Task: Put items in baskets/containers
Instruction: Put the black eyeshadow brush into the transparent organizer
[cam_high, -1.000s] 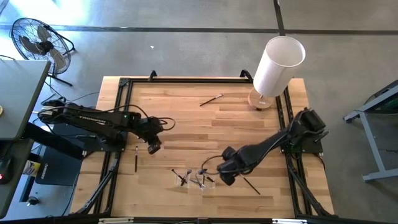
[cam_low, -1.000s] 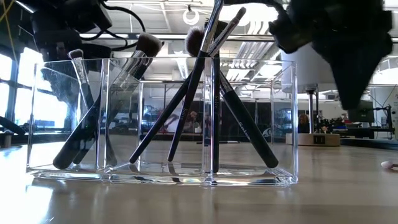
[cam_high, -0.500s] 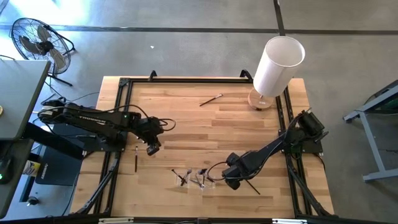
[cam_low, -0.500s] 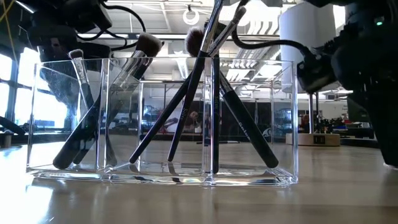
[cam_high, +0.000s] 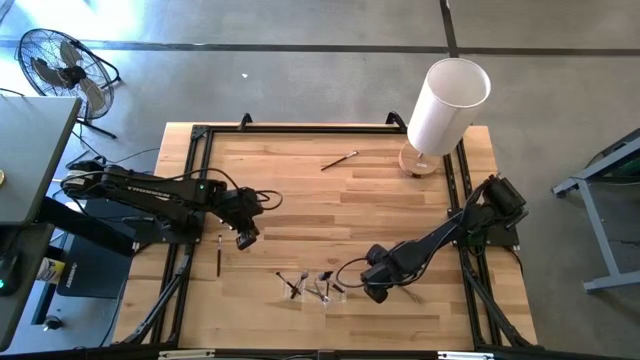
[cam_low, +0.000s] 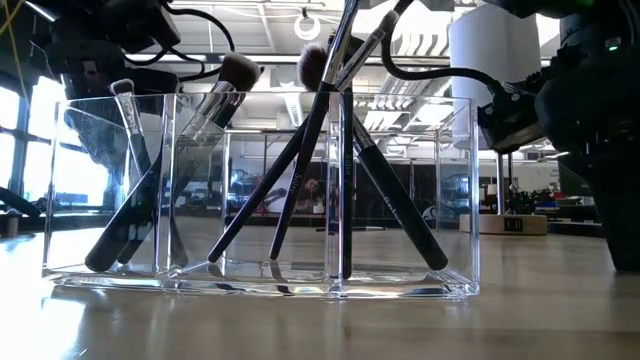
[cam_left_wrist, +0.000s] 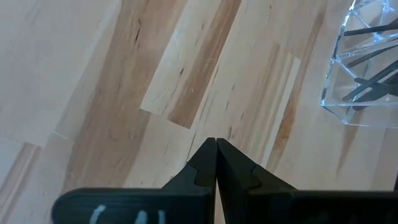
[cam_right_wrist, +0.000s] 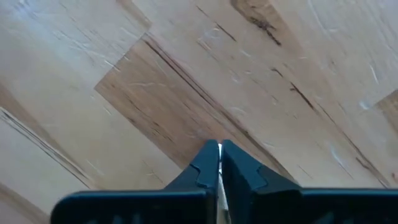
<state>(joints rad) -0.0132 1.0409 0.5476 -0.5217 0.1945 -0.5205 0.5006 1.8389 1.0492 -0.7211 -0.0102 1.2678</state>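
We see the right gripper (cam_high: 377, 291) low on the bench (cam_high: 380, 190), fingers closing on a thin brush, just beside the clear holder (cam_high: 318, 289); left gripper (cam_high: 246, 238) clenched empty.

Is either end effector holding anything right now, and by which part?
Left end effector: shut, nothing held. Right end effector: closing on a thin brush, by its silvery part.

Lighting is bright and even. In the overhead view the counter (cam_high: 330, 200) shows only soft, short shadows. In the level view, ceiling lights and bright windows at the left backlight the clear holder (cam_low: 260, 195), leaving glare on its walls. The dark arm at the right is fairly sharp.
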